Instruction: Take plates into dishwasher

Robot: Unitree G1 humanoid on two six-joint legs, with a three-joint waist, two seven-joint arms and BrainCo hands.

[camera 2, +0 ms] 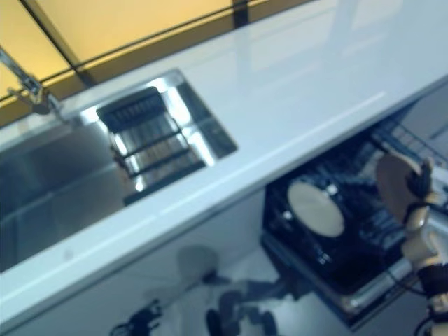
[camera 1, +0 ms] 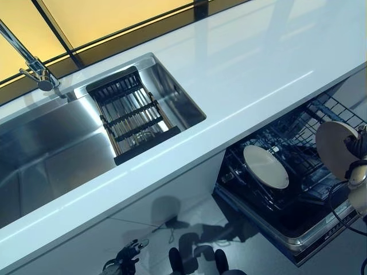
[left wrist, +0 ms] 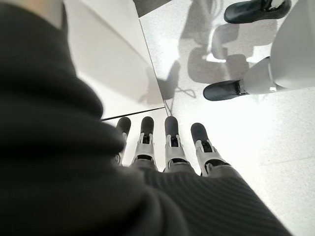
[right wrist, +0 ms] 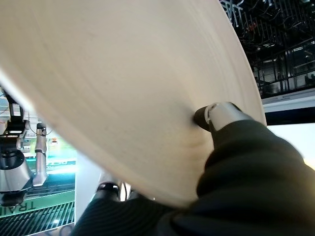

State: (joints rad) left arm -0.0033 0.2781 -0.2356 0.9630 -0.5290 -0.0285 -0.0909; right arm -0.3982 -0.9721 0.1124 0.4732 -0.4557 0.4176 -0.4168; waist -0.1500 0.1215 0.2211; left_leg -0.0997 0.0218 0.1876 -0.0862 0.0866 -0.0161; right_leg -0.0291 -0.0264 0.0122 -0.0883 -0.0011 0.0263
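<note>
Here, labelled parts:
Right hand (camera 1: 356, 166): fingers clamped on the rim of a plate (camera 1: 335, 146); thumb (right wrist: 211, 115) presses its face, so the disc stands on edge, ready, by my reading, to slot between rack tines.
Held plate: above the near side of the open dishwasher (camera 1: 298, 189), not yet in the rack.
Dishwasher rack (camera 1: 338, 114): dark wire basket pulled out under the bench (camera 1: 258, 74); holds one pale plate (camera 1: 265, 167) leaning upright; other slots look empty.
Sink (camera 1: 51, 149): set in the bench; contains a black slatted drainer (camera 1: 132, 114), no plates visible on it.
Tap (camera 1: 31, 63): over the sink's far edge.
Left hand (left wrist: 170, 147): fingers straight and apart, holding nothing, hanging low by the cabinet front over the floor.
</note>
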